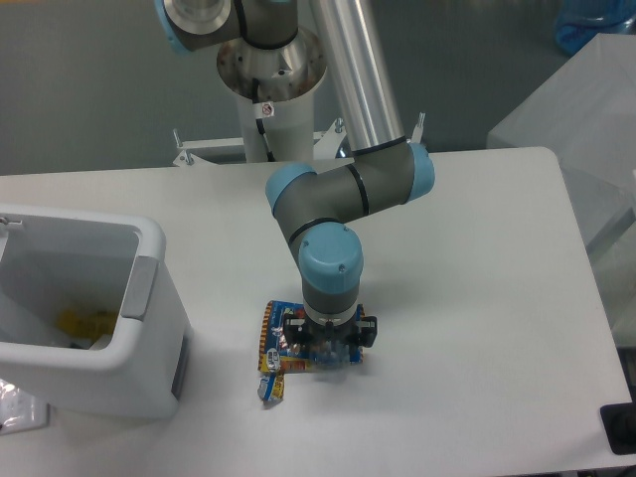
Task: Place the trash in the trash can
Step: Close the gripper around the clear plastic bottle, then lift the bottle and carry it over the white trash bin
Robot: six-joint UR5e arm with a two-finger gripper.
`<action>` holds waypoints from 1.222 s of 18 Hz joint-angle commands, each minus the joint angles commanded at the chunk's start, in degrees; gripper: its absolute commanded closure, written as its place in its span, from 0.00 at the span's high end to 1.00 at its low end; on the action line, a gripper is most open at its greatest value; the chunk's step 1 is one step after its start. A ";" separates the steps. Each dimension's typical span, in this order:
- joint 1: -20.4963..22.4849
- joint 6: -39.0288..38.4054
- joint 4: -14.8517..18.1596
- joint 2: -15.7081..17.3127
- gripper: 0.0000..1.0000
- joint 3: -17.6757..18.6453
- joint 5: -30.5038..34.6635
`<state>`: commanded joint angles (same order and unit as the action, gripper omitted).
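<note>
Tool (pixel 328 353) was down directly over the snack packet (pixel 276 343), which lay flat on the bench (pixel 467 298) just right of the trash can (pixel 149 368). The wrist blocked the view of the jaws, so I could not tell whether they were apart or clamped on the packet.

Inside the trash can, a yellow wrapper (pixel 84 323) and something pale beside it were visible low down.

Risks, as judged:
- Packet is thin and flat on the bench; jaws may close on its top film only, or slide off, and the lift comes up without it.
- A corner pinch could let it peel out or flutter loose during the carry to the can.
- The can's near wall stands tall; a low carry could knock it or drop the packet outside.

Writing: packet print was colourful but too small to read. A small sticker on the arm base (pixel 266 107) was also illegible.
</note>
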<state>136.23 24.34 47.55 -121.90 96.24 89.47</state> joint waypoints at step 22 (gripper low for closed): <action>2.19 -1.57 -1.93 5.17 0.70 -19.07 -14.48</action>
<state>138.42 22.77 45.62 -116.73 77.17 74.99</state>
